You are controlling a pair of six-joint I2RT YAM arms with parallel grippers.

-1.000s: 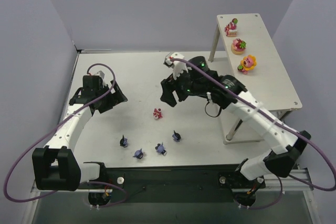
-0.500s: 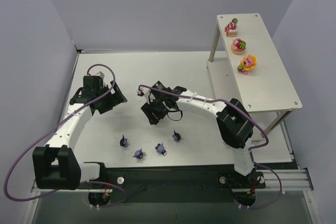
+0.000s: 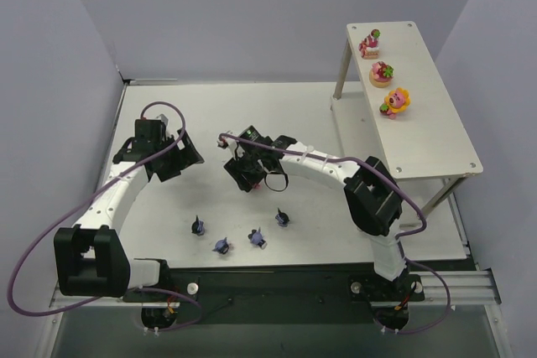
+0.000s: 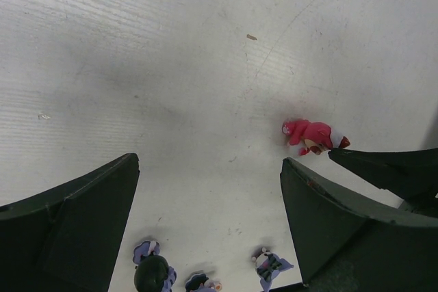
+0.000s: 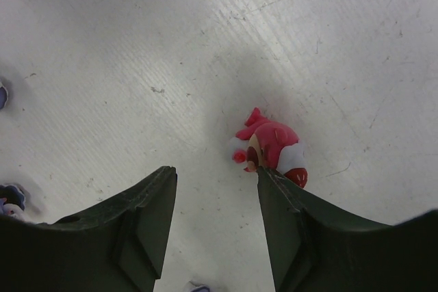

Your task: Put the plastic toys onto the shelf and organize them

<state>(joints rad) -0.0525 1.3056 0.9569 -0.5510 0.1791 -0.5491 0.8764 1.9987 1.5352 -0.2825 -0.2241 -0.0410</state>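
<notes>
The right gripper [image 3: 243, 173] is hanging low over the middle of the white desk [image 3: 210, 106], having swung down within the last second from a raised pose nearer the off-white two-tier shelf [image 3: 436, 123]. Its jaws are standing narrower than they were, yet still apart with nothing between them. The small red-and-pink plastic figurine [image 5: 270, 147] is lying on its side on the desk just beyond the tip of one finger, outside the gap rather than in it. Whether that finger is touching it is hard to tell from the wrist view. So the pick of the fourth bright toy is seemingly being lined up, not secured, and the gripper is probably needing a sideways shift before closing. The left gripper [image 3: 172, 157] is hovering wide open and empty at the left of the desk, where it was before. On the shelf's top board three bright toys are sitting in a row: the pink-red cake-like figurine [image 3: 369, 42] at the far end, the orange-based round figurine [image 3: 382, 74] in the middle, and the yellow-and-pink flower-like figurine [image 3: 395, 101] nearest. The lower board is mostly hidden. The four dark blue-purple figurines [image 3: 258, 238] are waiting in a loose arc on the desk near the arm bases.
</notes>
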